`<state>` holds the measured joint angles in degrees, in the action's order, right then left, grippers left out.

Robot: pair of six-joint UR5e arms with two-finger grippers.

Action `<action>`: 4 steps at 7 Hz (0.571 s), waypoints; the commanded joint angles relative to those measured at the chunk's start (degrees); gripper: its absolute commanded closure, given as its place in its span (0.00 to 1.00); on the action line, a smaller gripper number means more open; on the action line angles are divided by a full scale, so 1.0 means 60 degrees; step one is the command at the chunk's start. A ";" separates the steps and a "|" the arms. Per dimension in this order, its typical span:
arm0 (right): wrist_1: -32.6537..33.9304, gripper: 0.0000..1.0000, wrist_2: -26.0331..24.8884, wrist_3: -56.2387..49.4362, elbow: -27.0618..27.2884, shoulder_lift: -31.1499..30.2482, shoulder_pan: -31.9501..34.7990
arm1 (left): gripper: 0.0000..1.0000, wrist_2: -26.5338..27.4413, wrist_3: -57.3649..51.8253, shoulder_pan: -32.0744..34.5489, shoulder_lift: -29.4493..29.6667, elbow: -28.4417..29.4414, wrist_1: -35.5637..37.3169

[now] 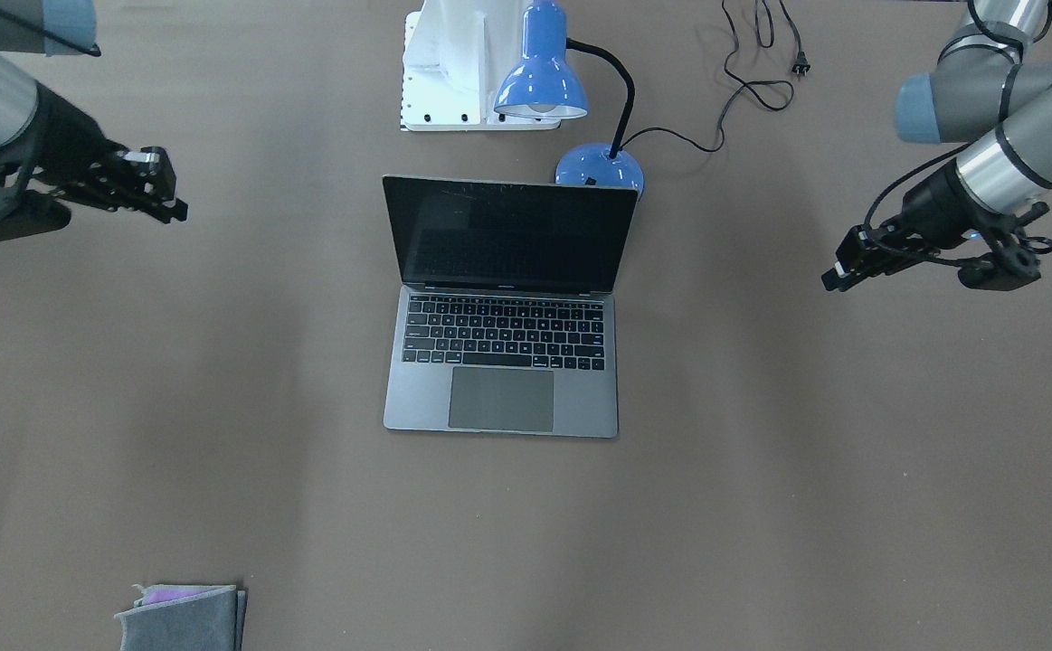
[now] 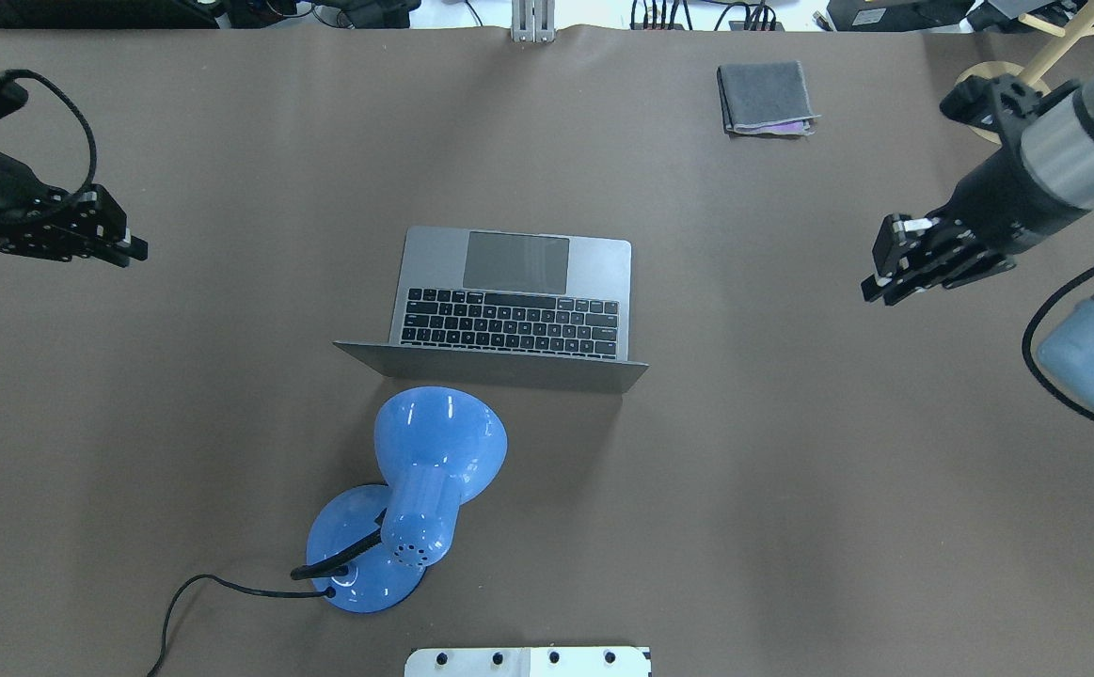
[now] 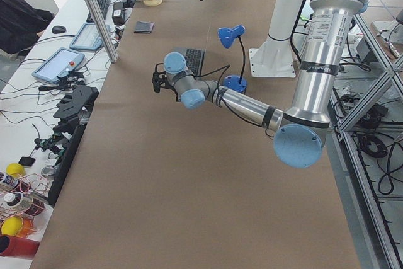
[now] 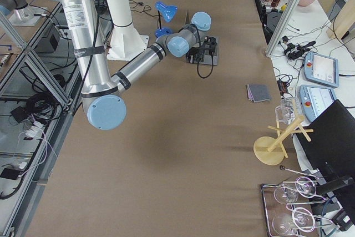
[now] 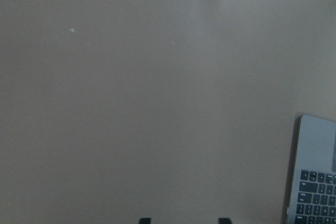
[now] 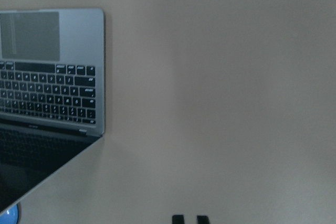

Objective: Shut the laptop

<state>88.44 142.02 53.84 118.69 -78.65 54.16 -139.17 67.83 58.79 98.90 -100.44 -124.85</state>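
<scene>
The laptop [image 1: 507, 398] lies open in the middle of the table, its dark screen upright and facing away from the robot; it also shows in the overhead view [image 2: 603, 259]. My left gripper [image 2: 123, 246] hovers far off to the laptop's left and is partly open and closing: its fingertips [image 5: 144, 220] stand apart in the left wrist view, where the laptop's corner [image 5: 315, 171] shows. My right gripper [image 2: 876, 287] hovers far to the laptop's right, partly open and empty, its fingertips [image 6: 178, 219] a little apart. The right wrist view shows the laptop's keyboard [image 6: 52, 93].
A blue desk lamp [image 2: 434, 451] stands just behind the laptop's screen on the robot's side, its cord [image 1: 752, 90] trailing over the table. A folded grey cloth [image 2: 765, 97] lies at the far edge. The white robot base [image 1: 453, 63] is behind the lamp.
</scene>
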 commanded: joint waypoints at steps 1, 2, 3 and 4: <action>-0.0048 1.00 -0.0216 0.1056 0.0696 -0.0017 -0.1272 | 1.00 0.0167 0.1140 -0.1049 0.0025 -0.0397 -0.0007; -0.0179 1.00 -0.0580 0.1380 0.0842 0.0042 -0.1886 | 1.00 0.0907 0.1770 -0.1721 0.0054 -0.0587 -0.0036; -0.0789 1.00 -0.1091 0.2108 0.0858 0.0057 -0.2473 | 1.00 0.1234 0.2124 -0.2206 0.0098 -0.0603 -0.0051; -0.1187 1.00 -0.1807 0.2971 0.0830 0.0173 -0.3116 | 1.00 0.1310 0.3186 -0.2545 0.0330 -0.0734 -0.0066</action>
<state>84.30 135.59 66.14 123.61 -78.21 39.95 -132.71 81.03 46.43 99.74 -104.08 -125.13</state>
